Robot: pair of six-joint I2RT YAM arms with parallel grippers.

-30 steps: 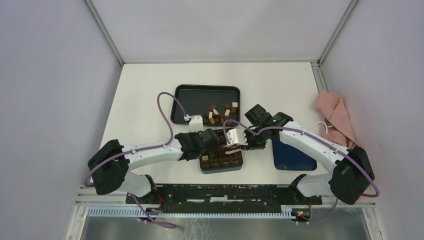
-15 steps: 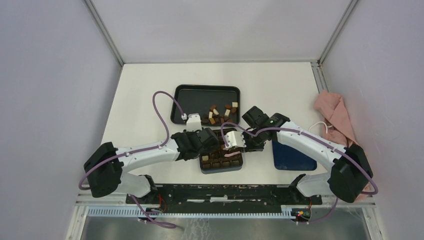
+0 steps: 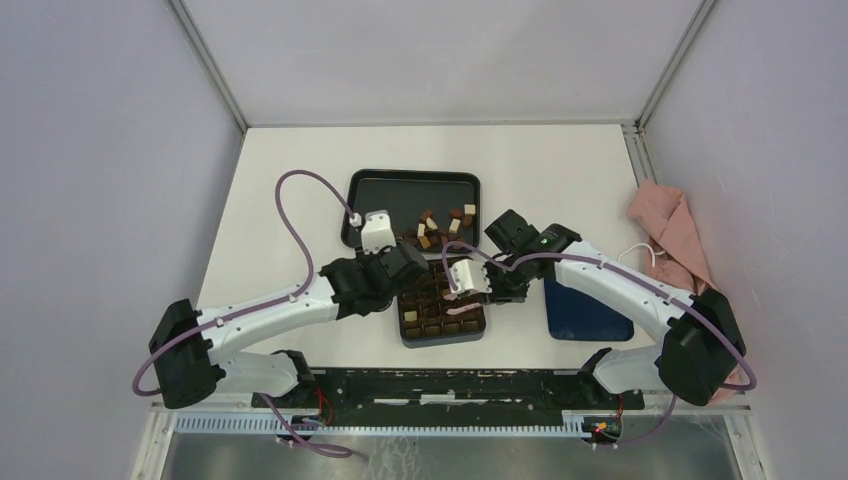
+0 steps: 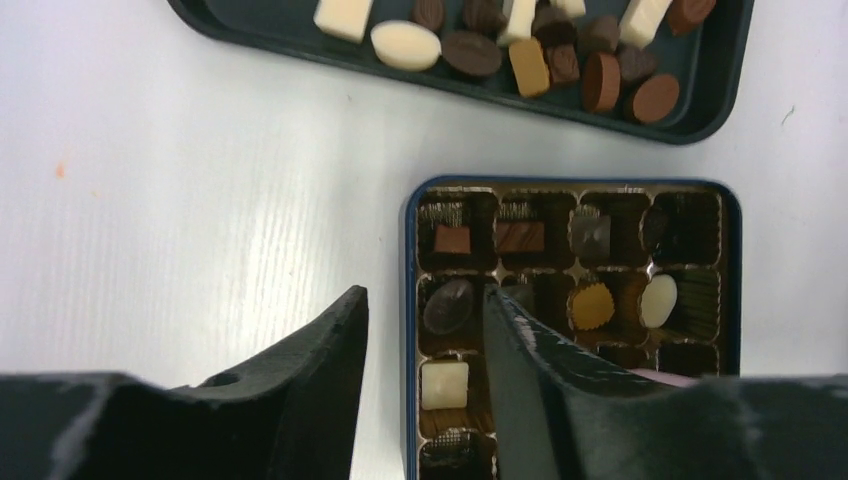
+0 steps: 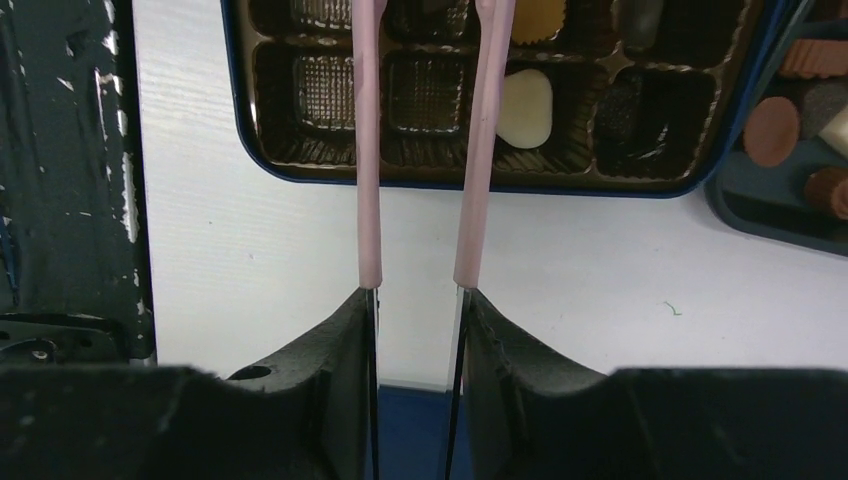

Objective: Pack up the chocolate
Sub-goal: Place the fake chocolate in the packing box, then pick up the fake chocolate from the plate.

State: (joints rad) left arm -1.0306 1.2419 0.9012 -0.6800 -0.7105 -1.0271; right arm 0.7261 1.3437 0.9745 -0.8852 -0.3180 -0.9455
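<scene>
Top external view gives us the box (image 3: 442,312) near the front of the desk (image 3: 290,190). Both arms bend in over it, and their wrists hide its left edge and far right corner. Just behind the box lies a black tray (image 3: 400,190), with loose chocolate (image 3: 440,225) heaped along the side nearest the box. Just right of the box a blue lid (image 3: 590,318) lies flat under the right arm. Well to the right of the box, a pink cloth (image 3: 668,235) is bunched at the desk's edge.

Our left end effector (image 4: 423,300) hangs over the box's left rim, jaws parted with nothing between them. One finger is over bare desk and the other covers part of the box's left columns. Our right end effector (image 5: 416,297) sits just right of the box, clamped on pink tweezers (image 5: 368,150) whose arms reach over the box. We cannot see their tips in the wrist view.

Inside the box, several compartments hold one piece each: brown squares, a dark oval, a gold round, a cream oval and a cream square. Others show only ribbed liners.
</scene>
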